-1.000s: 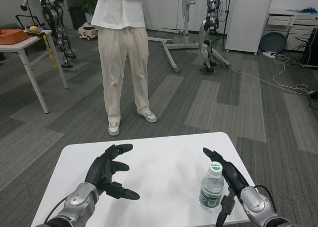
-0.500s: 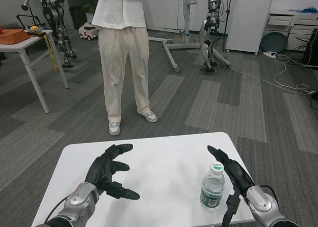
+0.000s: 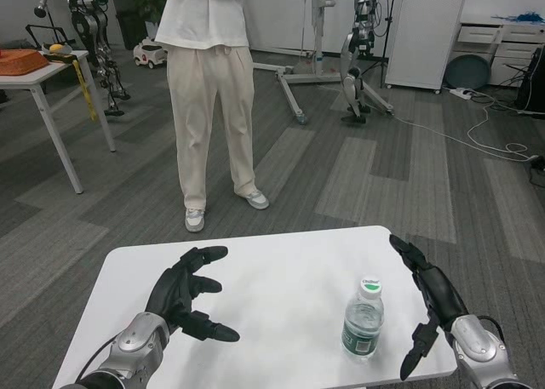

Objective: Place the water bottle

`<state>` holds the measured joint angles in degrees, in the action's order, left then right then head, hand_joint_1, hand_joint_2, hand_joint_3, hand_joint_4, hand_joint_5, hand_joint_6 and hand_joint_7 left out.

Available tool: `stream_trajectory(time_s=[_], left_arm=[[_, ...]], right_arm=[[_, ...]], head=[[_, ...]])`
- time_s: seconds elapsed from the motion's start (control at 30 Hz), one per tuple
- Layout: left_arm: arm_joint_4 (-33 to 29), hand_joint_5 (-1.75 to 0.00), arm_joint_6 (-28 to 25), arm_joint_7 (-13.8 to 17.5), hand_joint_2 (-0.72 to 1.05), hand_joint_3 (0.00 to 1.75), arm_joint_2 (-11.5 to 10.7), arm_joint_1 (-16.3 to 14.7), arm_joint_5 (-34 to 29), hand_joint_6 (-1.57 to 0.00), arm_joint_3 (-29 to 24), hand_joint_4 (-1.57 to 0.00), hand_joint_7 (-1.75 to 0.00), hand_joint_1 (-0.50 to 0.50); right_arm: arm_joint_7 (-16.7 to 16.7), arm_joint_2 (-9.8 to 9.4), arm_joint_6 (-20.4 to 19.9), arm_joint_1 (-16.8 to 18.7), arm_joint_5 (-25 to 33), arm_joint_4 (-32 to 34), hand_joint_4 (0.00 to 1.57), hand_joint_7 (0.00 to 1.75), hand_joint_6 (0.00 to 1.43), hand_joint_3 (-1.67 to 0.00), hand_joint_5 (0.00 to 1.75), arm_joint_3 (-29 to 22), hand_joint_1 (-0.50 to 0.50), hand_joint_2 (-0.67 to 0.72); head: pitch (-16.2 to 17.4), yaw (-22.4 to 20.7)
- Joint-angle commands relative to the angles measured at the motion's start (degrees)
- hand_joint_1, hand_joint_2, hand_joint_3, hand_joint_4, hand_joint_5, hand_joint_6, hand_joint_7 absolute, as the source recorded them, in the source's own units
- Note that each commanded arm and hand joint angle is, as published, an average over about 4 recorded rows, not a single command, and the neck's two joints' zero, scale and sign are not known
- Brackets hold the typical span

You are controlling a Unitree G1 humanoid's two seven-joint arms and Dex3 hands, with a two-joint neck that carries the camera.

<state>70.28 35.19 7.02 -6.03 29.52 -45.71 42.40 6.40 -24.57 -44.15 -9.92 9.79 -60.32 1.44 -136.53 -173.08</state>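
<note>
A clear plastic water bottle [image 3: 363,318] with a white cap and green label stands upright on the white worktop [image 3: 272,261], toward its near right corner, as the humanoid robot's right hand [image 3: 428,300] draws away from it. A second ago that hand sat close against the bottle's right side, its fingers reaching up past the cap; half a second ago it had begun to part from it; now it hangs beyond the worktop's right edge, fingers spread and holding nothing, with bare worktop showing between hand and bottle. The bottle has kept its spot and its upright stance through the release, which suggests the placing itself is done and only the arm's retreat remains. The left hand [image 3: 185,293] waits over the left half of the worktop, fingers apart and loosely curved, empty, unchanged over the same second and well apart from the bottle. Whether the bottle holds much water is hard to judge through the label. Behind the worktop a person [image 3: 209,91] in a white top and cream trousers stands on the grey floor, with an orange tray [image 3: 19,62] on a side table at far left.
</note>
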Motion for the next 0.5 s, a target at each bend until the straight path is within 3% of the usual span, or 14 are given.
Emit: stream_trajectory(time_s=[0.03,0.5], left_arm=[[0.3,-1.75,0.1,-0.1,-0.1,0.09,-0.4,0.1,0.0,0.0,-0.3,0.0,-0.7,-0.5],[0.2,-1.75,0.2,-0.1,-0.1,0.09,-0.3,0.1,0.0,0.0,-0.4,0.0,-0.7,-0.5]], right_arm=[[0.3,-1.51,-0.2,1.4,1.6,5.7,0.0,0.0,0.03,0.0,0.0,-2.0,-0.43,0.53],[0.4,-2.52,1.3,3.6,2.4,26.7,0.0,0.0,0.02,0.0,0.0,-1.9,-0.46,0.39]], head=[[0.0,0.2],[-0.1,0.5]])
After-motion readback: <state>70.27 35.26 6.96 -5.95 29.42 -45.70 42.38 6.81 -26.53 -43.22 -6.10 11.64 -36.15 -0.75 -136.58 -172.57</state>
